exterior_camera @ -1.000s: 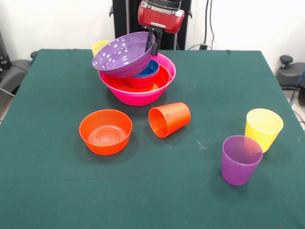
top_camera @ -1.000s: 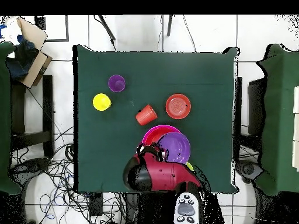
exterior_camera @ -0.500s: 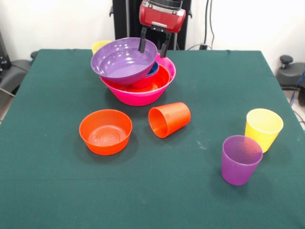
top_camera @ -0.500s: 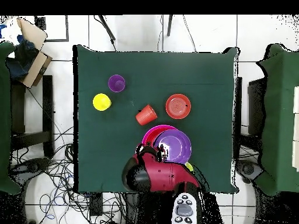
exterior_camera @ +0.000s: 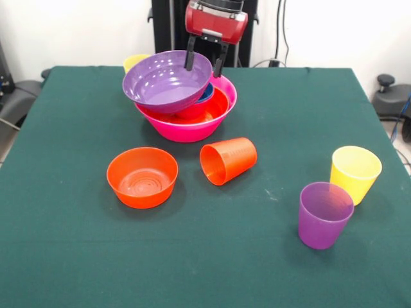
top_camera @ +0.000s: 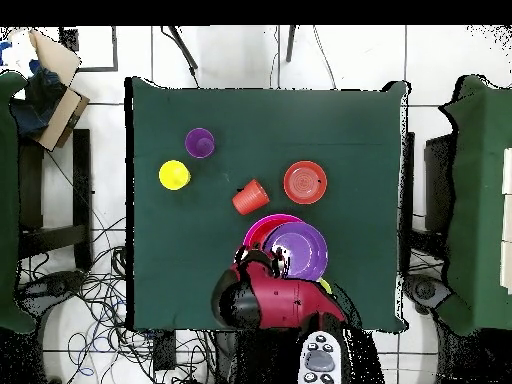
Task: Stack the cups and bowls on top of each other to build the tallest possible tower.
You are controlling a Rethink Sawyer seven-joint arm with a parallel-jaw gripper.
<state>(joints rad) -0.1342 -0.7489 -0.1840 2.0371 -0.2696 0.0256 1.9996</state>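
Note:
The tower is a big pink bowl (exterior_camera: 186, 127) (top_camera: 258, 229) holding an orange bowl (exterior_camera: 210, 106) and a blue bowl (exterior_camera: 206, 94), with the wide purple bowl (exterior_camera: 168, 80) (top_camera: 298, 250) resting on top, shifted to the left. My gripper (exterior_camera: 205, 62) (top_camera: 266, 262) is open just above the purple bowl's far rim, one finger on each side of it. A small orange bowl (exterior_camera: 142, 176) (top_camera: 305, 182) stands on the table. An orange cup (exterior_camera: 228, 160) (top_camera: 249, 197) lies on its side. A yellow cup (exterior_camera: 355, 173) (top_camera: 174, 175) and a purple cup (exterior_camera: 325, 214) (top_camera: 199, 142) stand upright.
Another yellow cup (exterior_camera: 133, 62) stands behind the tower, mostly hidden by the purple bowl. The green table (exterior_camera: 77, 256) ends close behind the tower. A cardboard box (top_camera: 55, 85) sits off the table on the floor side.
My gripper let go of the purple bowl's rim and opened. The bowl dropped to sit tilted on the pile. The gripper stayed at the same height.

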